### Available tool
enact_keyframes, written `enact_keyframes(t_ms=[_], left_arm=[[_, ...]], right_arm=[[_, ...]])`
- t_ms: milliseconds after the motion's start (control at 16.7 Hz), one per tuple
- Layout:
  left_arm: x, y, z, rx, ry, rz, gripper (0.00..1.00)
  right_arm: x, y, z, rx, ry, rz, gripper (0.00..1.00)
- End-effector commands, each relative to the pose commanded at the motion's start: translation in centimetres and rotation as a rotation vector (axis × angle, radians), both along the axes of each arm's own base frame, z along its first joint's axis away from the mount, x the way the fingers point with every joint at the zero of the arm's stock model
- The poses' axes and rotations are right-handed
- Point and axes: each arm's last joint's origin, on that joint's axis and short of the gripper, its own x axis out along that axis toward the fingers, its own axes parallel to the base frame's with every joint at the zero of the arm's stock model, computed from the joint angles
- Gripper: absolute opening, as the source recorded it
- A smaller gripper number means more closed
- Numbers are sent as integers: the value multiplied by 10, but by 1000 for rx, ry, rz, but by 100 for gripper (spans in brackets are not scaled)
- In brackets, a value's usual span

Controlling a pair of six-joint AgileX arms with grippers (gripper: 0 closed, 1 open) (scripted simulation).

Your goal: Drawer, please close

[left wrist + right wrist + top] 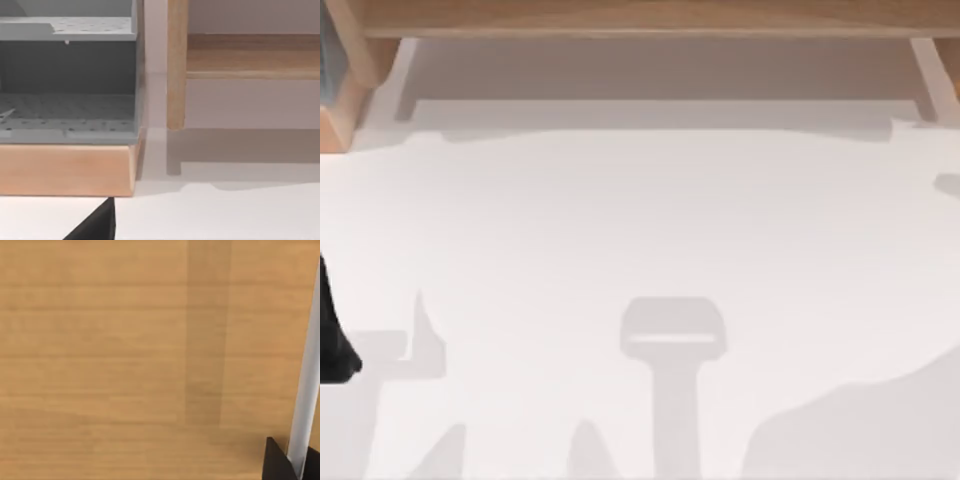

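Observation:
The shelf unit stands open, with a grey perforated inside and a light wooden base. In the top view its corner (338, 90) shows at the far left back of the table. A black tip of my left gripper (95, 225) sits just in front of the base's end, low over the white table, and my left arm (332, 340) shows at the table's left edge. My right gripper (295, 462) is close against a wooden panel (125, 365), its black tips on either side of a pale upright bar (307, 390).
A wooden frame (640, 18) with pale rails (925, 70) runs along the back of the white table (640, 230). A wooden leg (177, 65) stands just beside the shelf unit. Arm shadows lie across the table's front.

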Motion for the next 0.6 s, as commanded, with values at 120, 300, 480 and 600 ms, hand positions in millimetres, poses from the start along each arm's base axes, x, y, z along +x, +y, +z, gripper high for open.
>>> enact_keyframes(t_ms=[120, 300, 480, 600], left_arm=[[0, 0, 0, 0, 0, 0, 100], [0, 0, 0, 0, 0, 0, 100], [0, 0, 0, 0, 0, 0, 100], [0, 0, 0, 0, 0, 0, 100]], right_arm=[[0, 0, 0, 0, 0, 0, 0], [0, 0, 0, 0, 0, 0, 23], [0, 0, 0, 0, 0, 0, 45], [0, 0, 0, 0, 0, 0, 60]])
